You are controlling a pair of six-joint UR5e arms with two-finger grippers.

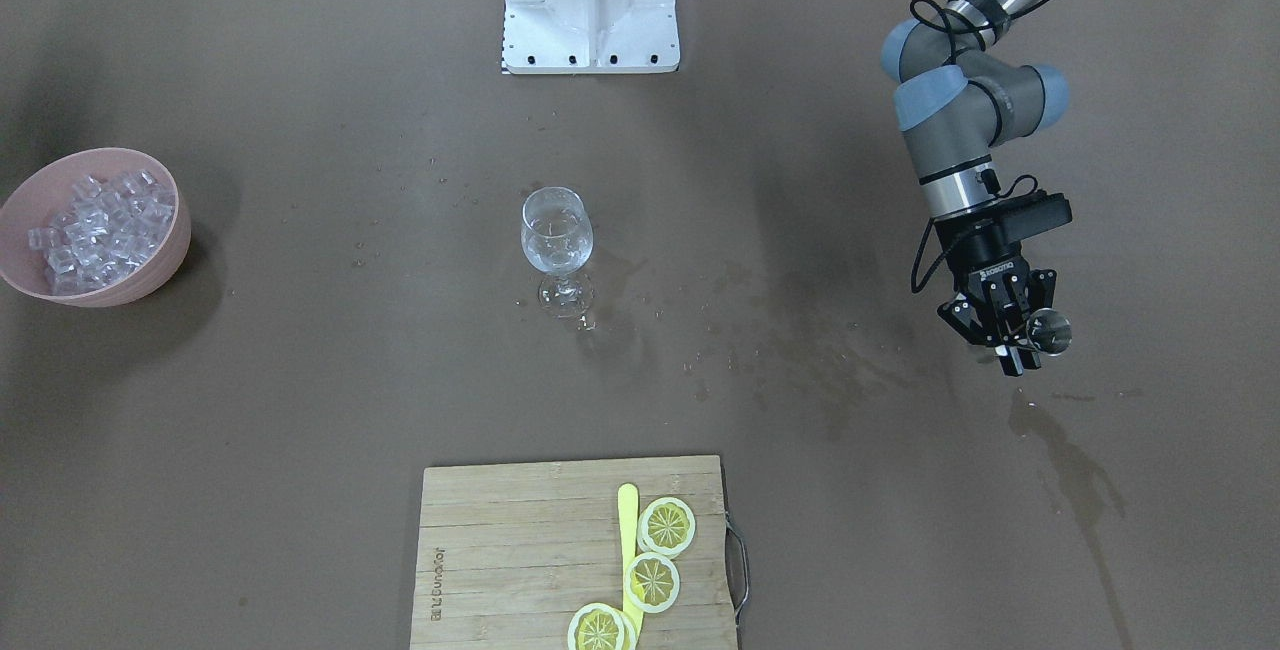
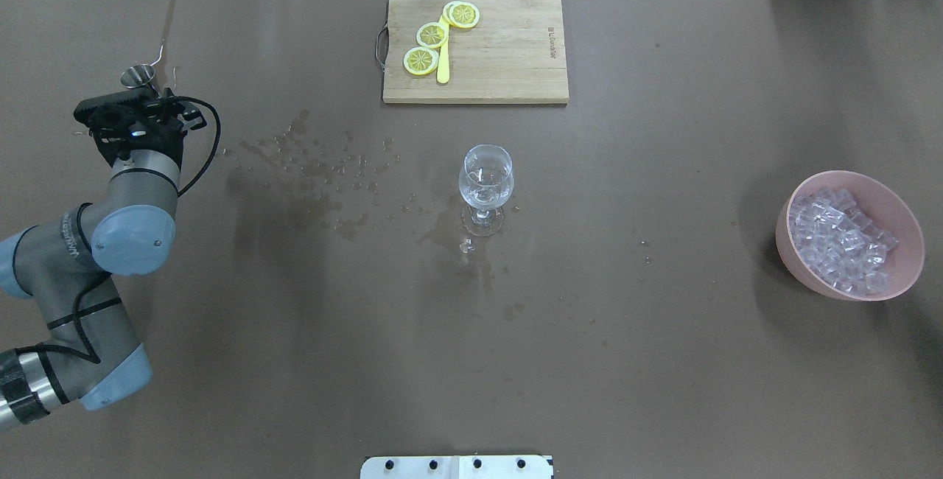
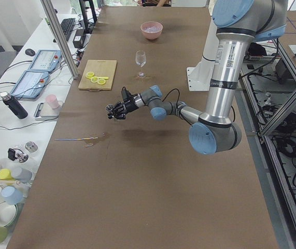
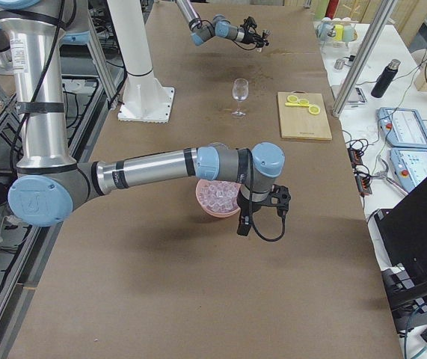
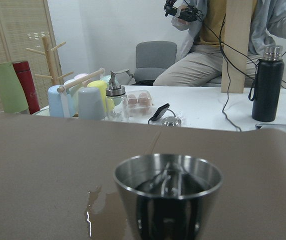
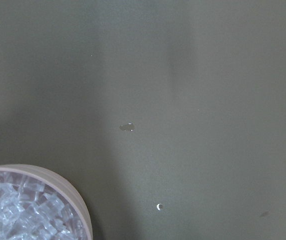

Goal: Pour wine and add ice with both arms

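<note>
A clear stemmed wine glass (image 1: 556, 240) stands upright mid-table, also in the overhead view (image 2: 485, 183); I cannot tell how much clear liquid it holds. My left gripper (image 1: 1020, 330) is shut on a small steel measuring cup (image 1: 1052, 332), held upright just above the table far to the glass's side; the cup shows at the lower middle of the left wrist view (image 5: 168, 192). The ice (image 1: 100, 225) is heaped in a pink bowl (image 2: 906, 273). My right gripper (image 4: 243, 226) hangs beside that bowl, which shows at the right wrist view's corner (image 6: 80, 200); the gripper is open.
A wooden cutting board (image 1: 500, 550) with lemon slices (image 1: 666, 526) and a yellow knife lies at the operators' edge. A white post base (image 1: 590, 0) stands at the robot's side. Wet stains (image 1: 1065, 450) and droplets mark the brown table. A side table with cups (image 5: 77, 100) lies beyond.
</note>
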